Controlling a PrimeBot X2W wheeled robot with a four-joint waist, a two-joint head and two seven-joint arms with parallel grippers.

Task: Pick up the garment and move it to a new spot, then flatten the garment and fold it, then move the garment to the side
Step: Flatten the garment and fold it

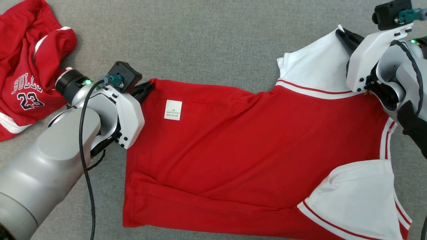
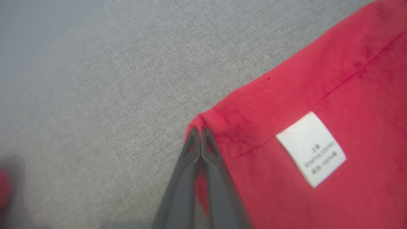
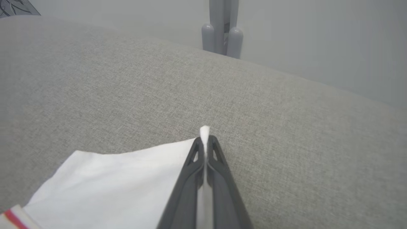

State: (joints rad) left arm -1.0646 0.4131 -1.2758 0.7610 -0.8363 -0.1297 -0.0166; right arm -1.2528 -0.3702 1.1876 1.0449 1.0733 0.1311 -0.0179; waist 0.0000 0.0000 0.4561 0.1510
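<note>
Arms spread wide, left jaws pinching garment (image 1: 253, 140) hem (image 2: 203, 119), right jaws its sleeve (image 3: 127, 178).

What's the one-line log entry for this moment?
left gripper: shut on red shirt hem corner | right gripper: shut on its white sleeve corner | shirt: spread, unfolded | red jersey: bunched, left

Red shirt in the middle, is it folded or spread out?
Spread out, not folded: the red shirt lies open across the gray surface, with both white sleeves out and a few wrinkles near the hem.
</note>
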